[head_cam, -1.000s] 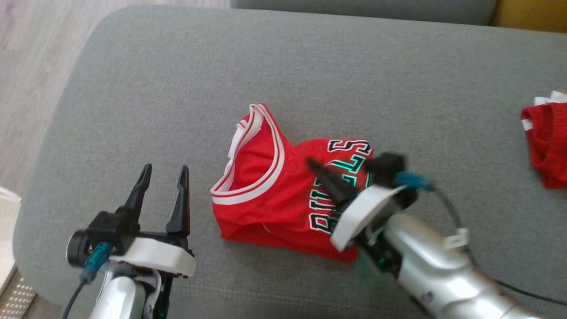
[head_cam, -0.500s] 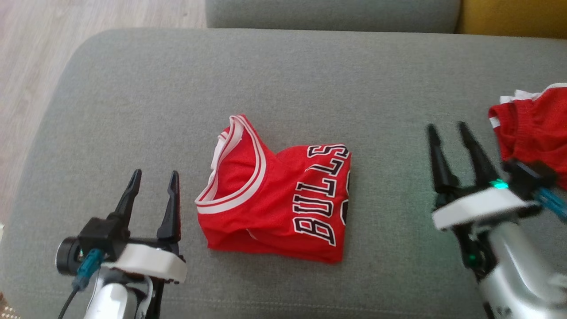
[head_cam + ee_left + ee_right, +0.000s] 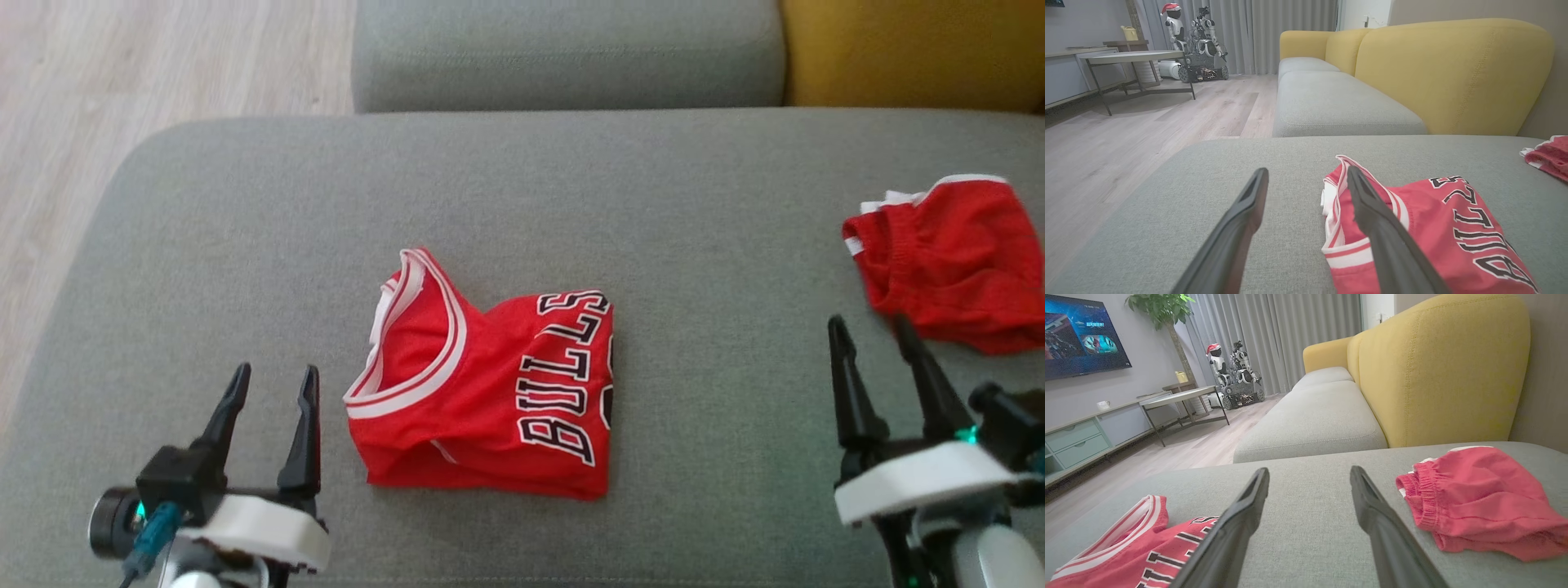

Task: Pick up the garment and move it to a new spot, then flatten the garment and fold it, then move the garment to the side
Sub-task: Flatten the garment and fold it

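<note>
Folded red Bulls jersey [image 3: 482, 392] lies loose on the grey seat cushion [image 3: 571, 180], with both grippers open beside it.

In the head view, pale wooden floor [image 3: 122, 65] fills the upper left corner. At the lower left the left gripper [image 3: 276, 371] stands with its two dark fingers spread and nothing between them, just left of the jersey's white-trimmed neckline and apart from the cloth. The jersey sits at lower centre, folded into a compact block, with its black-and-white lettering running up its right half. In the left wrist view the jersey [image 3: 1433, 228] lies right of that gripper [image 3: 1307, 171]. At the lower right the right gripper [image 3: 868, 322] is likewise spread and empty, well clear of the jersey. Crumpled red shorts [image 3: 947, 261] lie just above and right of its fingertips, near the frame's right edge. A yellow backrest [image 3: 914, 49] fills the upper right corner.
</note>
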